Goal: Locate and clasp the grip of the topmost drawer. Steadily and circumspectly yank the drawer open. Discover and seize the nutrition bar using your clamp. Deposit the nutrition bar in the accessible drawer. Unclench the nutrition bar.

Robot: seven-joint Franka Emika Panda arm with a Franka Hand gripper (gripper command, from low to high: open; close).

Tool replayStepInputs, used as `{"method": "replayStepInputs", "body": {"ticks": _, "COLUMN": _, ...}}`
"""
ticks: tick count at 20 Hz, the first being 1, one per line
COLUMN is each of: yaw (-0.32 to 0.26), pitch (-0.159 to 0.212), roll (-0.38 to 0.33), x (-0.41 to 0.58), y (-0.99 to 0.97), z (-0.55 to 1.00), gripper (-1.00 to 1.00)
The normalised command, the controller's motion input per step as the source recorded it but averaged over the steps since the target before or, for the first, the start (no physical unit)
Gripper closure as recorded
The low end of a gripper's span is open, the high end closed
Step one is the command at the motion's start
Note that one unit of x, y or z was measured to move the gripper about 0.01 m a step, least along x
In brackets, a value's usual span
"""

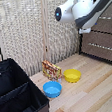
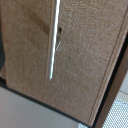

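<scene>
Up by the dresser at the exterior view's right, the white arm (image 1: pixel 78 8) hung close before the dark wood, and the coming move turned on one thing: the topmost drawer (image 2: pixel 75 55) lay straight ahead of the clamp. The wrist view was filled with that flat brown front, its silver bar handle (image 2: pixel 53 40) running long and thin across the frame, a little tilted from the camera's own vertical. The drawer looked shut, flush in its surround, with no gap showing. Neither view showed the clamp's fingers, so I could not tell whether they stood wide or narrow; they probably had not yet touched the handle. Well apart from the arm, the nutrition bar (image 1: pixel 52 70) stood on the pale wooden table (image 1: pixel 97 92), its orange and red wrapper just behind a blue bowl (image 1: pixel 52 89) and beside a yellow bowl (image 1: pixel 72 75).
</scene>
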Motion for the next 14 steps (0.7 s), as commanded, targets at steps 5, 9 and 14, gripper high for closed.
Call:
{"method": "replayStepInputs", "body": {"ticks": 5, "yaw": 0.015, "pitch": -0.009, "roll": -0.084, "x": -0.033, "y": -0.66, "z": 0.01, "gripper": -1.0}}
{"method": "replayStepInputs", "body": {"ticks": 9, "yaw": 0.0, "pitch": -0.016, "roll": -0.096, "x": -0.136, "y": -0.58, "z": 0.07, "gripper": -1.0}}
{"method": "replayStepInputs", "body": {"ticks": 14, "yaw": 0.029, "pitch": 0.0, "roll": 0.0, "x": 0.011, "y": -0.34, "z": -0.01, "gripper": 1.0}}
